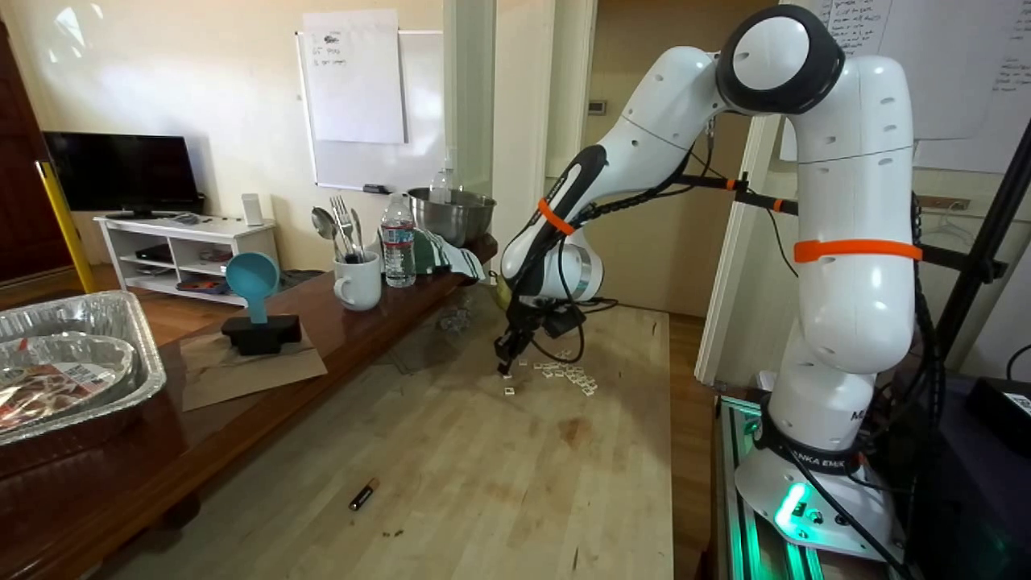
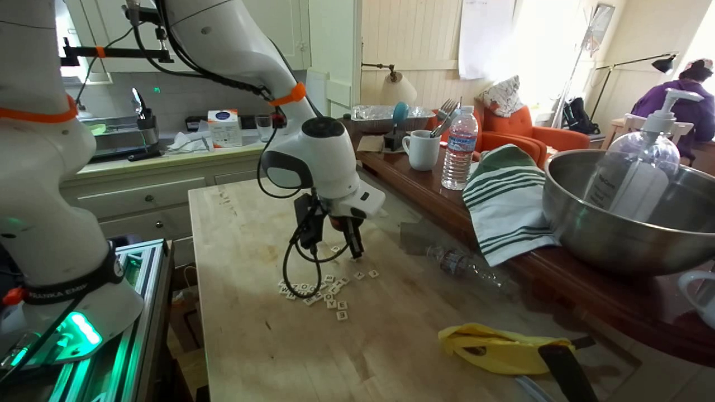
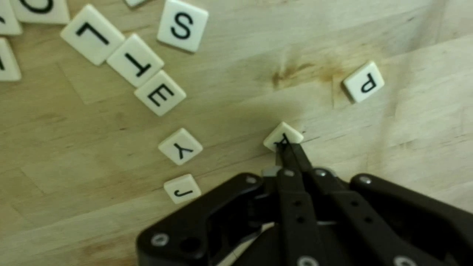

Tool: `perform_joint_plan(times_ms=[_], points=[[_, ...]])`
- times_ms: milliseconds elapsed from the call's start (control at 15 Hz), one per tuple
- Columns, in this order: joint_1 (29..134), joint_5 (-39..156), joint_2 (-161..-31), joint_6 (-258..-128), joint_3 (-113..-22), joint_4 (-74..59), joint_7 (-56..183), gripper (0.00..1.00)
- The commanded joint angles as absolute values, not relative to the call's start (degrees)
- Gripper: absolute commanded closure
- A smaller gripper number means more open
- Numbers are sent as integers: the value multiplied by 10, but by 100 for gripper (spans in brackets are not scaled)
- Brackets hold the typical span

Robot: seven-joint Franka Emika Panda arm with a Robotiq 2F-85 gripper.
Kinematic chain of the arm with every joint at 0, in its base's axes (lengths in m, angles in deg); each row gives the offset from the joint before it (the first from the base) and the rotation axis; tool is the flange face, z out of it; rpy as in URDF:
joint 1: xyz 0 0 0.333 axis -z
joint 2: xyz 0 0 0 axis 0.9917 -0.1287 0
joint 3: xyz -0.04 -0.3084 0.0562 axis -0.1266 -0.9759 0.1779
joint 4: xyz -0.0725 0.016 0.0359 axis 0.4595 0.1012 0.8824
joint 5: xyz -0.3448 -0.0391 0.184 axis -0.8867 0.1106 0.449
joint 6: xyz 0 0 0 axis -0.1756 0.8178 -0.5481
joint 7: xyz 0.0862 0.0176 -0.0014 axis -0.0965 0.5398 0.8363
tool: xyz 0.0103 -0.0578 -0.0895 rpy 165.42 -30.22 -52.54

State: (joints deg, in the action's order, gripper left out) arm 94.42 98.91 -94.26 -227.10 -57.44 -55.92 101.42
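Bearing down too hard or drifting sideways with your end effector [image 3: 286, 147], its jaws pressed together with nothing visible between them, could make you skid or tip the letter-A tile [image 3: 283, 133] lying at their tips on the surface [image 3: 232, 111], contact unclear.

Home, kitchen with living area: in exterior view, drawers [image 2: 134, 196] at nine o'clock under counter [image 2: 192, 160], orange armchair [image 2: 516, 127] at two o'clock; in exterior view, television [image 1: 121, 171] at ten o'clock.
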Motion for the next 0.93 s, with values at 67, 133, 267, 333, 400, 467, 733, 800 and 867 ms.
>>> perform_joint_plan(times_ms=[67,133,267,333,400,467,733,800,867], points=[[922,971,-928,-2260,-589,-582,956,100],[920,966,-921,-2261,-590,-587,951,100],[911,948,-910,-2269,-598,-597,943,100],[907,937,-906,-2269,-603,-601,939,100],[903,924,-902,-2270,-607,-605,939,100],[900,912,-899,-2274,-611,-609,939,100],[889,852,-888,-2291,-629,-619,944,100],[889,837,-889,-2294,-632,-618,952,100],[890,824,-893,-2301,-633,-617,963,100]])
